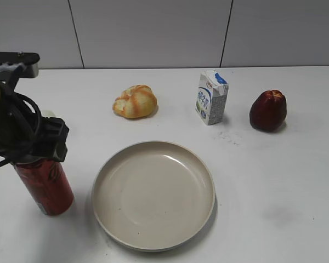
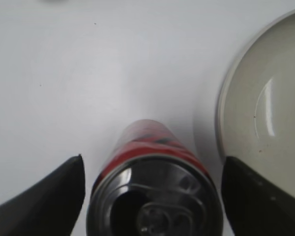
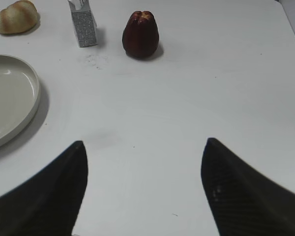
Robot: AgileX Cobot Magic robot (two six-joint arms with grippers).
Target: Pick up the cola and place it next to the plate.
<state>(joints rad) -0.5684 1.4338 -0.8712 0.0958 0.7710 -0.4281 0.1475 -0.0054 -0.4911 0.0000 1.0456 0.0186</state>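
The cola [image 1: 46, 189], a slim red can, stands upright on the white table just left of the plate [image 1: 153, 241], a wide cream dish. My left gripper [image 1: 37, 158] is straight above the can, its fingers down either side of the can's top. In the left wrist view the cola's silver top [image 2: 155, 196] lies between the two black fingers of my left gripper [image 2: 152, 187], with a thin gap on each side; the jaws are open. The plate's rim [image 2: 221, 123] is at the right. My right gripper [image 3: 143, 187] is open and empty above bare table.
A bread roll [image 1: 135, 101], a white-and-blue milk carton [image 1: 211, 97] and a dark red fruit [image 1: 268, 110] stand in a row behind the plate. The roll [image 3: 14, 17], carton [image 3: 82, 25] and fruit [image 3: 140, 34] also show in the right wrist view.
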